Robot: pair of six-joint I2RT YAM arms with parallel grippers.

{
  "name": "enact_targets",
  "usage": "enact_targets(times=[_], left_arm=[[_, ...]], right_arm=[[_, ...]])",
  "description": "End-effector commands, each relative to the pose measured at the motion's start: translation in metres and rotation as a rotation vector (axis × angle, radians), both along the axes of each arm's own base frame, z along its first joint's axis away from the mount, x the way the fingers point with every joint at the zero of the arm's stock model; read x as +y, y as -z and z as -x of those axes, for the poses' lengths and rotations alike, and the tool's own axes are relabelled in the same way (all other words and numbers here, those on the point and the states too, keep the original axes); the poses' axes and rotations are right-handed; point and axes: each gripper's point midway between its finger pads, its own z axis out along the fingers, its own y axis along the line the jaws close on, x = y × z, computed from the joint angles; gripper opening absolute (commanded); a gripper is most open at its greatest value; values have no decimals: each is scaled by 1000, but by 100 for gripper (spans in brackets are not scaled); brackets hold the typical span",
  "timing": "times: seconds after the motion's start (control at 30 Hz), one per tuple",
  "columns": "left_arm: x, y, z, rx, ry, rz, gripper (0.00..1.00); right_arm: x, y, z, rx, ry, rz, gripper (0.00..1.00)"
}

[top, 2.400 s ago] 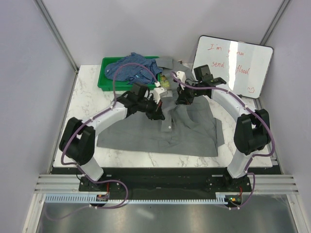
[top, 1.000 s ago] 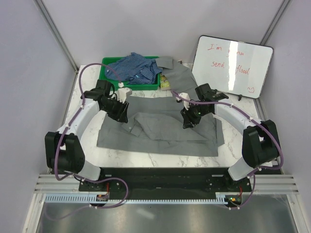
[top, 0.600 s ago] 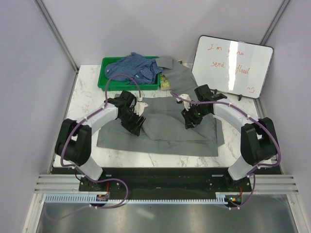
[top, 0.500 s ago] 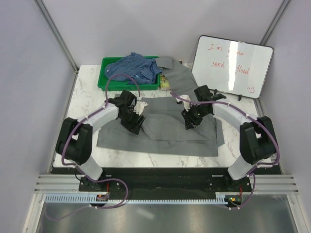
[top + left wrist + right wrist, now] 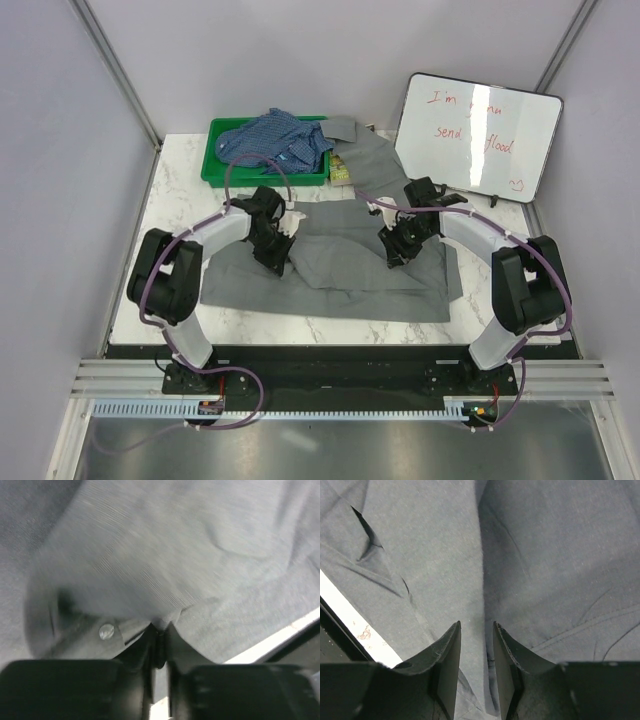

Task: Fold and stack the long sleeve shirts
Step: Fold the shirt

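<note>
Two shirts, one in work. The blue check shirt [image 5: 275, 135] is heaped in the green bin [image 5: 212, 172] at 11 o'clock on the table [image 5: 175, 215], not yet folded. The grey shirt [image 5: 340, 280] lies spread at table centre, with one part trailing up toward 12, just beside the bin.

Left gripper [image 5: 159, 631]: down on the shirt's 9 o'clock side. Its fingers are pressed nearly together, nipping a small ridge of grey cloth, with a button [image 5: 106, 631] just beside. The bite looks thin to me.

Right gripper [image 5: 476, 632]: over the shirt's 3 o'clock side. Its fingers stand a narrow gap apart, astride a crease. I cannot tell whether they grip cloth.

Step in hand, as I read it: a fold of the grey body.
- Make the right bite as sure as the left before you move.
- Lift both ends together, level and low, so the cloth does not drag or bunch.
- Carry along one line so the fold edge comes out straight.
- Mind the part trailing toward 12. It could pull the fold askew.
</note>
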Motion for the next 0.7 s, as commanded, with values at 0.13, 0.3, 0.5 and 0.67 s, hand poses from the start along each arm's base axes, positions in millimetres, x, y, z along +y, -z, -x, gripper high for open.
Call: enact_targets(times=[0.13,0.3,0.5,0.67], left_arm=[[18,-71,9,-32,244,-25,2],[55,-71,23,-15,396,-155,2],[91,-58,25,-57,545,-314,2],[109,-57,7,-181,583,-431,2]], right_arm=[[-7,1,0,-6,12,6,40],[-9,-4,2,-10,4,13,40],[-14,-3,7,-7,-10,26,40],[-17,-1,10,-6,-20,44,40]])
